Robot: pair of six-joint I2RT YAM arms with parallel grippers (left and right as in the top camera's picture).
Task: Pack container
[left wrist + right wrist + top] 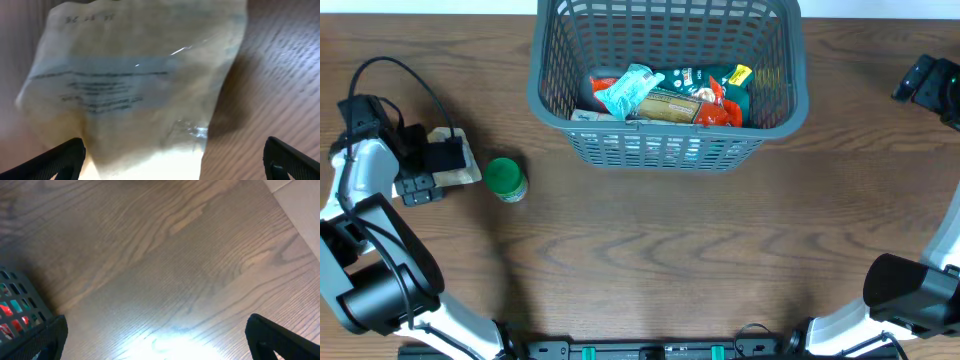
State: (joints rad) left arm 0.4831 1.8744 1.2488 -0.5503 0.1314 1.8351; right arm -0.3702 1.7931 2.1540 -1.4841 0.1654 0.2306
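Observation:
The container (775,118), a large dark grey lattice basket, stands at the back middle and holds several snack packets. Its corner shows in the right wrist view (20,305). A beige clear-wrapped packet (468,165) lies on the table at the left; it fills the left wrist view (135,85). My left gripper (432,165) is open right above that packet, its fingers (172,160) spread to either side of it. A green-lidded jar (505,179) stands just right of the packet. My right gripper (928,82) is open and empty at the far right, above bare table (160,340).
The wooden table (660,250) stretches between the arms. The table's right edge and pale floor show in the right wrist view (300,205). The left arm's cable (395,65) loops at the back left.

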